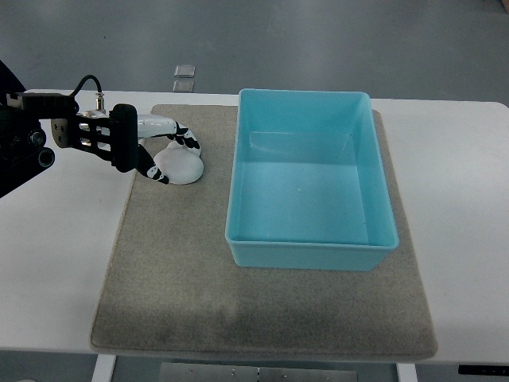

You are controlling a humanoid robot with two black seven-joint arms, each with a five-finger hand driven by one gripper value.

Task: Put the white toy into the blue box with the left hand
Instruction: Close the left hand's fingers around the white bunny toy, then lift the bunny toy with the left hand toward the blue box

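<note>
The white toy (pixel 185 168), a rounded white lump, sits on the grey mat (pixel 175 270) just left of the blue box (pixel 235 183). My left hand (pixel 178 161) reaches in from the left edge and its black-and-white fingers (pixel 188 140) curl over the toy's top, with the thumb against its lower left side. The toy still touches the mat. The blue box is an open rectangular bin with nothing inside, standing on the mat at centre right. The right arm is out of view.
The mat lies on a white table (pixel 56 263). Two small square pieces (pixel 184 77) lie beyond the table's far edge, behind the mat. The floor beyond is grey.
</note>
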